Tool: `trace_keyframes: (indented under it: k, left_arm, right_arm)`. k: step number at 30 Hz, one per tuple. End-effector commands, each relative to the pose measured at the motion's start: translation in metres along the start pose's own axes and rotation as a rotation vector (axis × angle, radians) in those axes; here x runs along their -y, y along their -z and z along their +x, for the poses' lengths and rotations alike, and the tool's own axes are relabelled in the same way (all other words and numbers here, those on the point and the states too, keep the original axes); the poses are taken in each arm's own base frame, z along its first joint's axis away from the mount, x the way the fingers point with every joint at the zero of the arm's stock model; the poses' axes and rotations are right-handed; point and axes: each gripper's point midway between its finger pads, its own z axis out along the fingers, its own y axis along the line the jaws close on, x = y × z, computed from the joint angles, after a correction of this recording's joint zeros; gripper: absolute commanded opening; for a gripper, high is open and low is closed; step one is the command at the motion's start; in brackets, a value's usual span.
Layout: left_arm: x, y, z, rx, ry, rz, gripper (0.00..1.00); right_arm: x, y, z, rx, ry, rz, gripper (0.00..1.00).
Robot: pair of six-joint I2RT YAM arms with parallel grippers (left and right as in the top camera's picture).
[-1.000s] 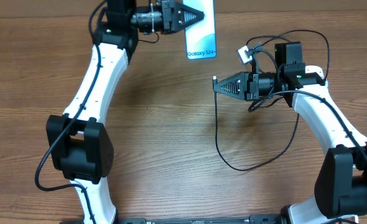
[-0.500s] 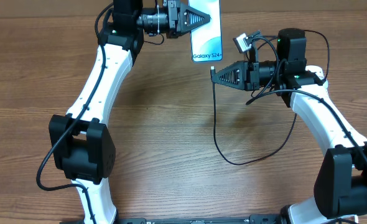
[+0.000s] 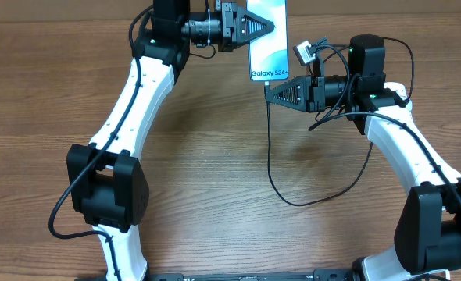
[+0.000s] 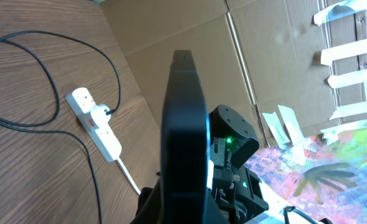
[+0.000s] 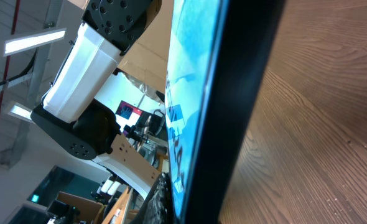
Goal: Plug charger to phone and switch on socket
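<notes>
Shifted toward 3 o'clock: slim blue-screened smartphone [image 3: 268, 39] | we clamp it in left gripper [image 3: 274, 27] | right gripper [image 3: 268, 92] pinches thin black charger cable [image 3: 269, 156] at phone's 6 o'clock

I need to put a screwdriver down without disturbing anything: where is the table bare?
The brown wooden table is bare left of the white left arm, and between that arm and the thin black charger cable loop. Crowded at the top, where the blue-screened phone meets the right gripper.
</notes>
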Motion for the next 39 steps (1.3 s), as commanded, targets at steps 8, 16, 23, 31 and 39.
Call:
trace_keyframes:
  k: [8,16,23,31,39]
  left_arm:
    - [0.0126,0.0072,-0.0028,-0.002,-0.060,0.019,0.04]
    - [0.0143,0.0081,-0.0003,-0.017,-0.060,0.031,0.04]
    - [0.0146,0.0081,0.0002,-0.020,-0.060,0.033,0.04]
    - [0.0164,0.0082,0.0027,-0.034,-0.060,0.043,0.04]
    - [0.0171,0.0083,0.0039,-0.041,-0.063,0.048,0.04]
  right_arm:
    - [-0.0047,-0.0013,-0.0039,0.000,0.020,0.003,0.04]
    - [-0.0034,-0.0006,-0.0048,0.005,0.020,0.010,0.04]
    - [-0.0021,0.0001,-0.0060,0.010,0.024,0.018,0.04]
    - [-0.0004,0.0002,-0.0069,0.015,0.024,0.029,0.04]
    - [-0.0003,0.0006,-0.0072,0.016,0.025,0.029,0.04]
